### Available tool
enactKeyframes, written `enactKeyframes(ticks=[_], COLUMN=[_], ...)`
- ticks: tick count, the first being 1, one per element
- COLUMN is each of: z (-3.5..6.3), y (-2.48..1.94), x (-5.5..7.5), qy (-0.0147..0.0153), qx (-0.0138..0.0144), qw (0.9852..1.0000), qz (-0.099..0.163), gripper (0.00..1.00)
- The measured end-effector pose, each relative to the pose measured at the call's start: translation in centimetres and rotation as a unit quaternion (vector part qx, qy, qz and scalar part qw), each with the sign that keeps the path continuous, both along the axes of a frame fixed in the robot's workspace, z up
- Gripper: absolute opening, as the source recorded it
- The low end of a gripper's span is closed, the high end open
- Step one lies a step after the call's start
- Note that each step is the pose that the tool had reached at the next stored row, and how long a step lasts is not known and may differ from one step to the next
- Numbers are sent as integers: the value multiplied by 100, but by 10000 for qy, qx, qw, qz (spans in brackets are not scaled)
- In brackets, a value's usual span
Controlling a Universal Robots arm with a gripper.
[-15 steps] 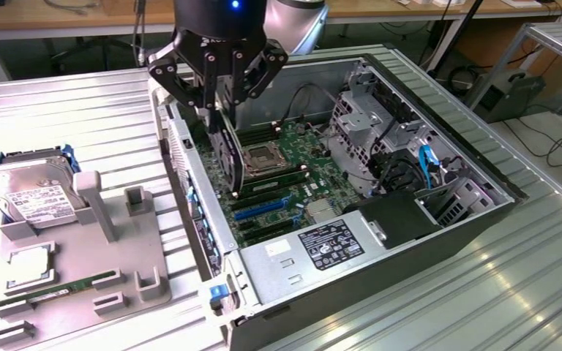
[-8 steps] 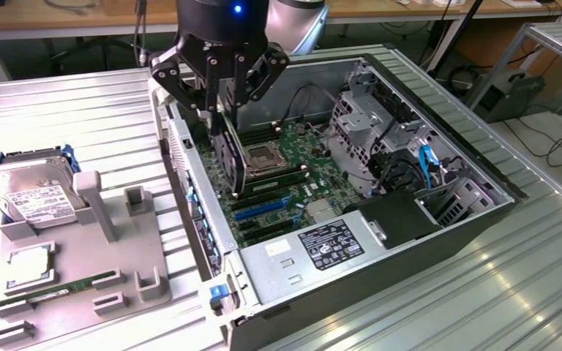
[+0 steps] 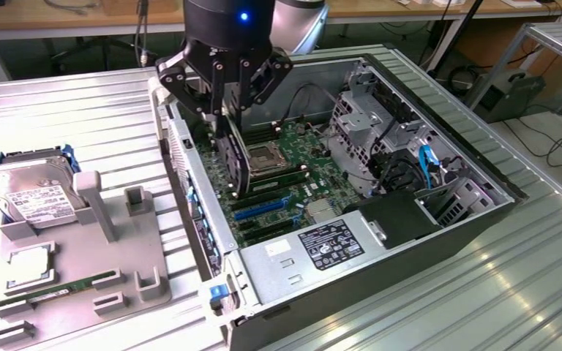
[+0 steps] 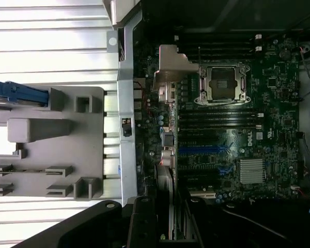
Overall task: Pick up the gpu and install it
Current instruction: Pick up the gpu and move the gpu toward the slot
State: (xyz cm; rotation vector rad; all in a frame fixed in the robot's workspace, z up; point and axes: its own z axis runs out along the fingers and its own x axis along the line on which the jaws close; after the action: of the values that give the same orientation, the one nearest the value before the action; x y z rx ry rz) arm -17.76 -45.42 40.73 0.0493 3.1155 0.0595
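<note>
Over the open computer case (image 3: 476,212), close to its wall on the exterior view's left, the gripper (image 3: 225,121) is clamped on the gpu (image 3: 232,157). Its fingers pinch the card's upper edge, so the black board hangs edge-down, the way a card has to meet a slot. The card sits above the motherboard (image 3: 306,175), just beside the processor socket (image 3: 266,155) and on the far side of the blue expansion slots (image 3: 261,208). I judge it is not yet seated, since it looks to hang clear of the board. From the wrist view the card appears edge-on between the fingers, running close along the case's rear wall, where its bracket would belong. On the exterior view's left, the grey fixture (image 3: 115,256) carries a hard drive (image 3: 32,197) and a memory stick (image 3: 56,289), well apart from the work.
</note>
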Motion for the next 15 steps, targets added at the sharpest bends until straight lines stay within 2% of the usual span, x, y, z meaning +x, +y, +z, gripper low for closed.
enactKeyframes(ticks=[15], z=[-44], y=[0], x=[118], qy=[0], qx=[-2], qw=[10000], qz=[0], gripper=[26])
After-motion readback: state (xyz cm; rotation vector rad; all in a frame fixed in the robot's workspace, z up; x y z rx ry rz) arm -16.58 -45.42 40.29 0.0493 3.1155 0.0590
